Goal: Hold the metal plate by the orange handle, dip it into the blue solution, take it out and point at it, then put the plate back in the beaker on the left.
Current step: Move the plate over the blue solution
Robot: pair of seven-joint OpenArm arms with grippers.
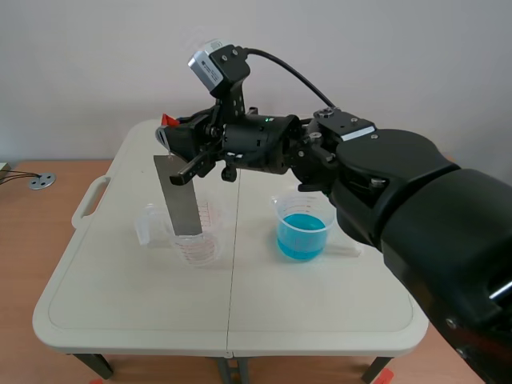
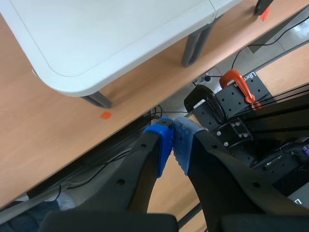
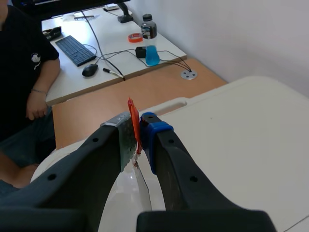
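Note:
A grey metal plate (image 1: 182, 196) hangs nearly upright, its lower end inside the clear, empty-looking beaker (image 1: 198, 242) on the left of the table. My right gripper (image 1: 172, 138) reaches across from the right and is shut on the plate's orange handle (image 1: 169, 120). In the right wrist view the orange handle (image 3: 133, 123) is pinched between the pads of the right gripper (image 3: 136, 128), and the plate (image 3: 143, 189) drops away below. The beaker of blue solution (image 1: 303, 230) stands to the right of the plate. My left gripper (image 2: 173, 140) is shut on nothing, beyond the table's corner above the floor.
The white folding table (image 1: 120, 304) has a carry handle (image 1: 88, 202) on its left edge. A person (image 3: 24, 72) sits off the table's left side at a desk with a keyboard (image 3: 74, 48) and a bottle (image 3: 149, 31). An orange clamp (image 2: 236, 82) lies below the left gripper.

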